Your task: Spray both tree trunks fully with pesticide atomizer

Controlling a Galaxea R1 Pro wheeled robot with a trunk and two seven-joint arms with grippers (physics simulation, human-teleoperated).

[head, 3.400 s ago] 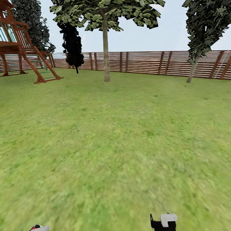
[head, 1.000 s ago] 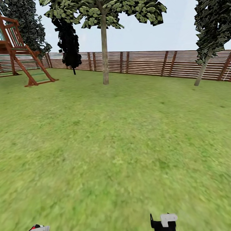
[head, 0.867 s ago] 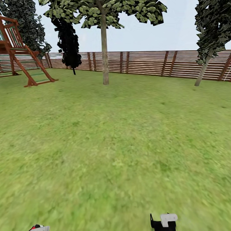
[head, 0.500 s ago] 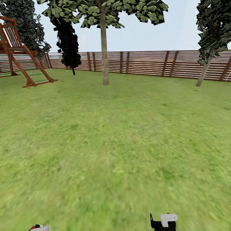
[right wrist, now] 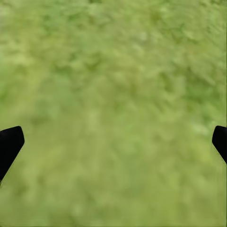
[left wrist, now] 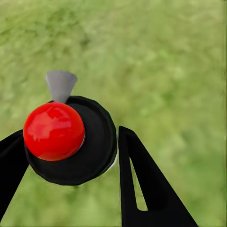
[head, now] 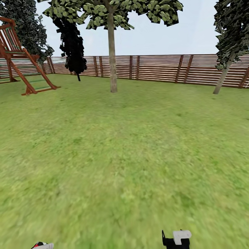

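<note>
Wooden play frame (head: 20,65), black cypress (head: 73,41)

Glossy red atomizer cap (left wrist: 54,131) (plastic-looking), slatted wooden fence (head: 155,68), blurry matt grass (head: 124,155)

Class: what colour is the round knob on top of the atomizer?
Red knob, clearest in the left wrist view.

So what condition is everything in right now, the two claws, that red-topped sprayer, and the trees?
Left gripper: shut on the atomizer.
Atomizer: held off the grass, red cap toward the camera.
Right gripper: open, holding nothing.
Nearer tree trunk: upright, ahead across the lawn.
Farther tree trunk: leaning, by the fence.
</note>
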